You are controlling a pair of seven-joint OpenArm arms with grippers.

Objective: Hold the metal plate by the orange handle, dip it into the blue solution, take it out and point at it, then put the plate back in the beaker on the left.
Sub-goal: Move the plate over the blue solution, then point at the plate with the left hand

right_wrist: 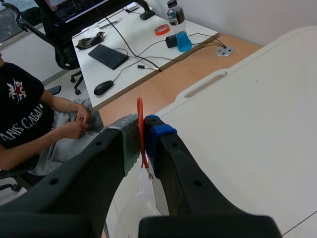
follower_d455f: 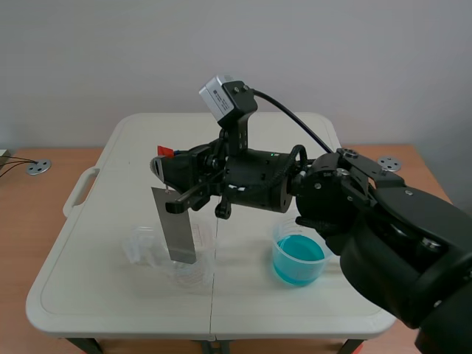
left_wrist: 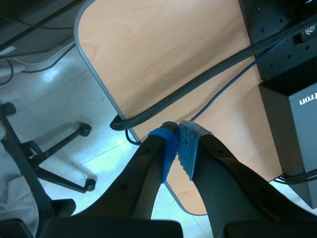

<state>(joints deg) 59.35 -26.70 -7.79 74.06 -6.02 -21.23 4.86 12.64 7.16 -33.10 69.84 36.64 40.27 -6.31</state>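
Note:
My right arm reaches across from the right, and its gripper (follower_d455f: 168,164) is shut on the orange handle (follower_d455f: 165,152) of the grey metal plate (follower_d455f: 175,225). The plate hangs upright, its lower end inside the outline of the clear beaker (follower_d455f: 175,258) at the left. A beaker of blue solution (follower_d455f: 299,258) stands to the right of it. In the right wrist view the thin orange handle (right_wrist: 140,130) is pressed between the pads of the right gripper (right_wrist: 141,141). The left gripper (left_wrist: 178,148) is shut on nothing and looks down at a floor and desk edge, away from the table.
The white folding table (follower_d455f: 110,295) rests on a wooden desk. In the right wrist view a seated person (right_wrist: 29,124) and a desk with a keyboard (right_wrist: 108,56) lie beyond the table. A black cable (left_wrist: 198,84) and an office chair base (left_wrist: 44,158) show past the left gripper.

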